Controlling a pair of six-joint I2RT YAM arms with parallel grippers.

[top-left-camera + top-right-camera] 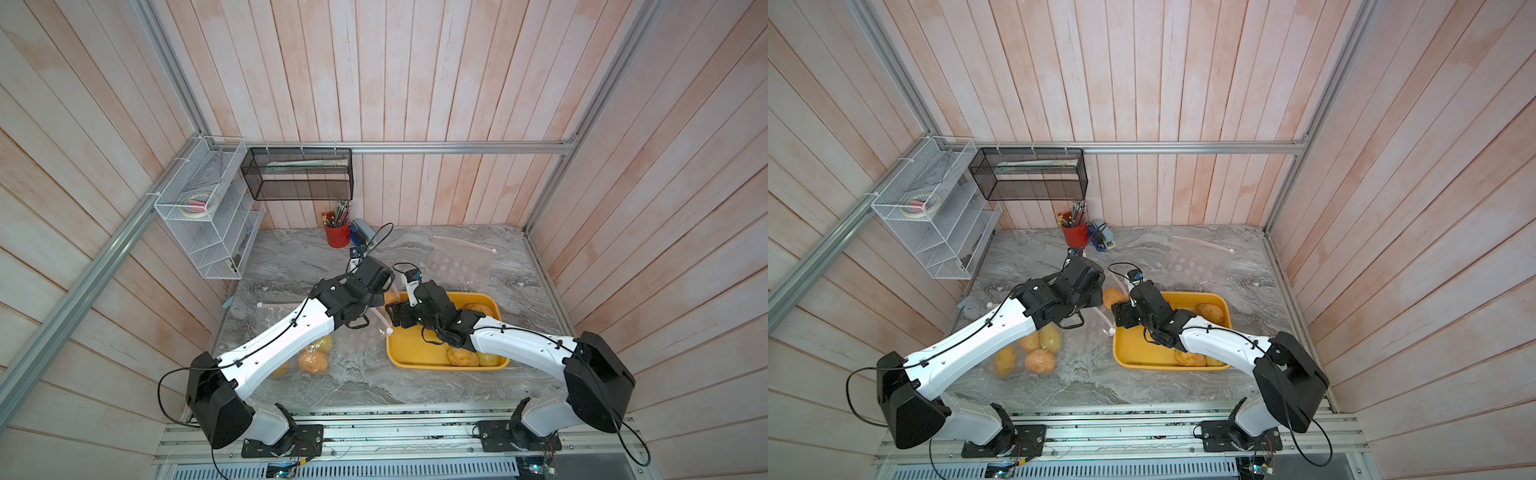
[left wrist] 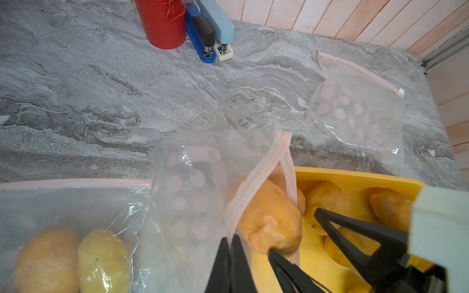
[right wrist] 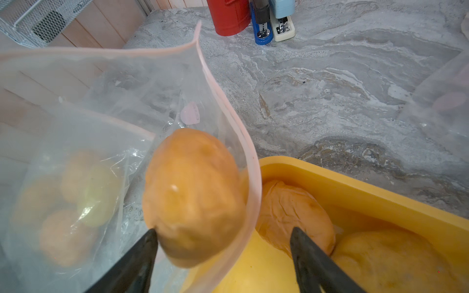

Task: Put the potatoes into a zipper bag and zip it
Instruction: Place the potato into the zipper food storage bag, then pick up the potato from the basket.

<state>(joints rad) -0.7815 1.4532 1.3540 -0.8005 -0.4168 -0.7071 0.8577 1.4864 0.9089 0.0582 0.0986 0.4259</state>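
Observation:
My left gripper [image 2: 229, 238] is shut on the pink zipper rim of a clear dotted zipper bag [image 2: 193, 182] and holds its mouth up beside the yellow tray [image 2: 355, 177]. An orange-brown potato [image 3: 193, 197] sits in that mouth between the two rim strips. It also shows in a top view as the potato [image 1: 1113, 298]. My right gripper [image 3: 223, 231] is open wide: one finger touches the potato's underside and the other stands apart over the tray. More potatoes [image 3: 291, 210] lie in the tray [image 1: 415, 353].
Another clear bag with several potatoes [image 1: 1038, 353] lies at the front left under my left arm. An empty dotted bag [image 1: 457, 262] lies flat at the back right. A red pencil cup [image 1: 336, 235] and staplers [image 1: 359, 232] stand at the back wall, with wire shelves [image 1: 208, 216] on the left.

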